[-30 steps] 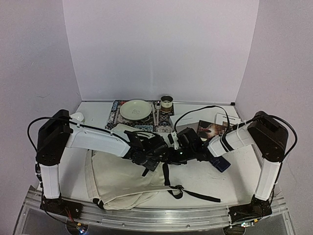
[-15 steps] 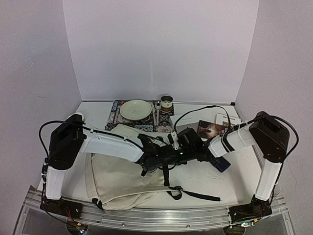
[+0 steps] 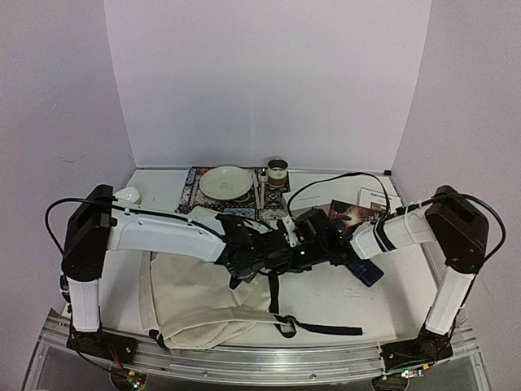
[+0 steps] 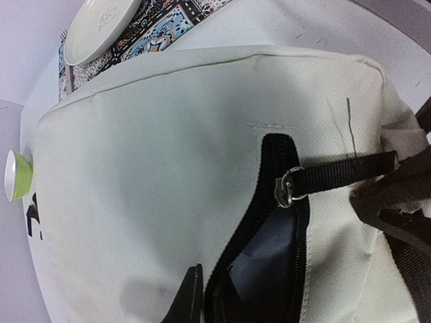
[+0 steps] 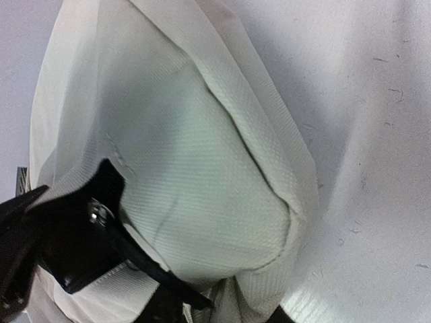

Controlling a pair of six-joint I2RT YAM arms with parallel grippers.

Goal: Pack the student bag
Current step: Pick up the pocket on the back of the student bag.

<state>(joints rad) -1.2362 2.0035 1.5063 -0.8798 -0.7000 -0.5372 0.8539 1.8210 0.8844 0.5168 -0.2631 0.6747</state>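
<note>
The large cream fabric student bag [image 3: 191,301] is lying flat at your near table [image 3: 342,305] edge. Farther in, the left gripper [image 3: 262,257] is pinching its black zip lip [image 4: 269,222]; the right gripper is pinching its cream fabric. You are risking the lip slipping out, closing the opening.

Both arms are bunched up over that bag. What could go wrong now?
The left gripper and right gripper sit close together at the zipper opening of the bag, so they might bump. The opening looks narrow; things could catch on it. The loose black strap might snag an arm.
</note>
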